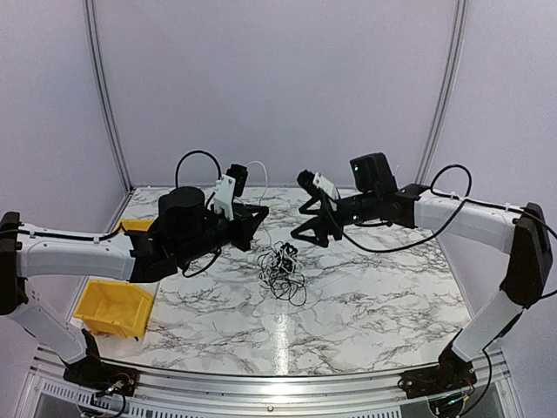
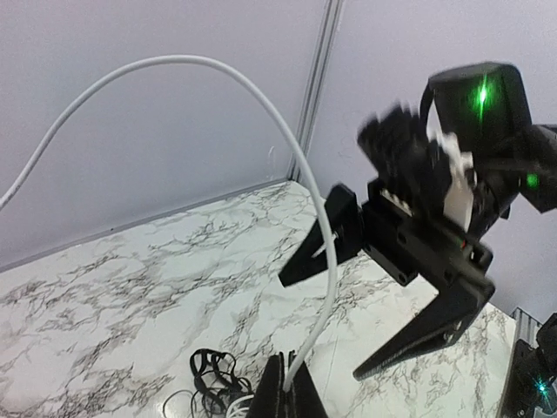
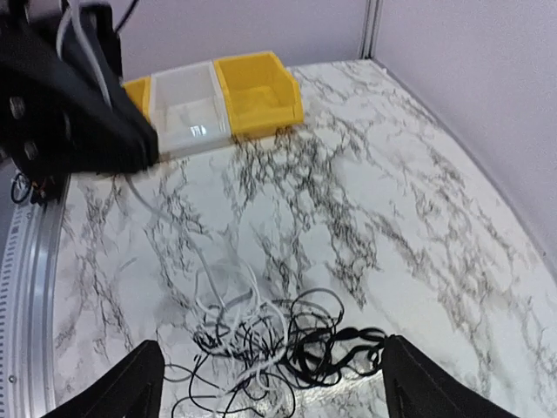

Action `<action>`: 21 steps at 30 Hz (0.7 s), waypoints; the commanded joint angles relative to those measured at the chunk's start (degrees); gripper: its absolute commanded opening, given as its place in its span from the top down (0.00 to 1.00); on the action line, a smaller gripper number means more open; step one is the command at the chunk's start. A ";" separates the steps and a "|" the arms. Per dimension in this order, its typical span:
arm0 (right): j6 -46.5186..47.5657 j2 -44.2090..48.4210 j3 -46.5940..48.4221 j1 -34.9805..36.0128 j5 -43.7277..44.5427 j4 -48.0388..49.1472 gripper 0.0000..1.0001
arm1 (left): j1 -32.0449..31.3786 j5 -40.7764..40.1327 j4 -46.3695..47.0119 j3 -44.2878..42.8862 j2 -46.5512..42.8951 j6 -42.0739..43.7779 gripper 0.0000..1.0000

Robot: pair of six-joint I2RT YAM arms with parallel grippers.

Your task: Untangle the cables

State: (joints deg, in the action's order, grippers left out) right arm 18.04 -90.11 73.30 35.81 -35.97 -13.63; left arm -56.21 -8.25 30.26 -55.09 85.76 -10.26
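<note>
Cables [image 1: 281, 272] lie in one tangled bunch at mid-counter [image 1: 374, 296]. Left pincer [image 2: 287, 396], pressed together, pinches one white cable [image 2: 324, 261] that arches above it. Right pincer [image 3: 271, 396] hangs spread over the bunch. Two yellow bins [image 3: 257, 91] and one white bin [image 3: 187, 109] sit far left.

Thin black cables [image 1: 281, 272]: small loose tangle, loops splayed flat on the marble surface [image 1: 374, 305] near its middle, a few pale strands mixed in. One white strand [image 2: 261, 96] arcs high above the bunch, seemingly pinched in the left hand [image 2: 283, 390].
</note>
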 commanded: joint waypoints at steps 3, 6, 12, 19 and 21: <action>11.96 -4.60 -8.11 4.39 8.50 6.96 0.10 | 0.39 -4.50 2.76 5.93 -4.84 -6.01 1.00; 12.13 -9.26 -7.36 7.67 10.87 8.77 0.09 | 0.39 -4.43 2.96 6.92 -6.07 -7.35 1.00; 6.18 -18.62 -3.32 10.24 15.45 16.31 0.33 | 0.39 -3.54 2.57 7.54 -10.69 -9.91 1.00; -0.41 -26.05 1.08 7.39 18.46 15.28 0.94 | 0.31 -4.77 -15.16 -1.90 -21.75 -8.26 1.00; -1.29 -26.53 1.01 5.78 18.37 14.87 1.00 | 0.31 -6.90 -23.21 -6.39 -24.38 -6.74 1.00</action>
State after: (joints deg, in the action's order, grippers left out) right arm 20.97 -115.50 72.44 44.58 -19.55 0.45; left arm -56.07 -11.97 20.64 -52.45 67.55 -19.11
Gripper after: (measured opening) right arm 0.038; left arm 0.025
